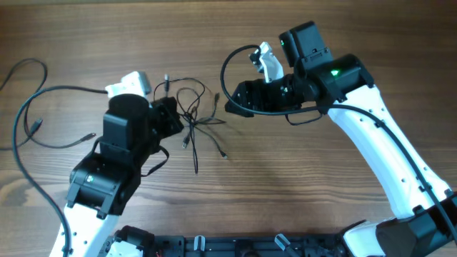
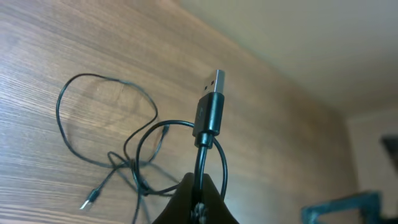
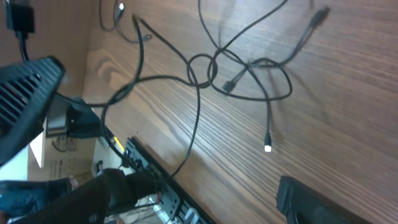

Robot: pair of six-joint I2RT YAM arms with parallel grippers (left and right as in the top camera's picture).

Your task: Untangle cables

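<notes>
Plainly, from overhead the cables (image 1: 194,120) lie loosely tangled on the table (image 1: 285,193), between the two arms. The left gripper (image 1: 170,116) sits at the left edge of the tangle. The right gripper (image 1: 230,102) hovers just beside its right edge, apart from the cords.

From the left wrist, the left gripper (image 2: 198,186) is pinched shut on one cord just below its plug (image 2: 211,102). The plug stands above the fingertips with its silver tip uppermost. The rest of the cables (image 2: 106,124) trail in loops on the wood beneath.

From the right wrist, the right arm's fingers (image 3: 308,198) stand wide apart with nothing between them. The cables (image 3: 211,67) lie on the table below, several strands crossing at one small ring.

These cords look very light, limp and thin, so they will likely drag one another along rather than slide free. A thin strand may also slip from a loose pinch. The stiffer plug ends, or the cord right behind them, seem the surest places to grip. A free end is best drawn gently away from the crossing.
</notes>
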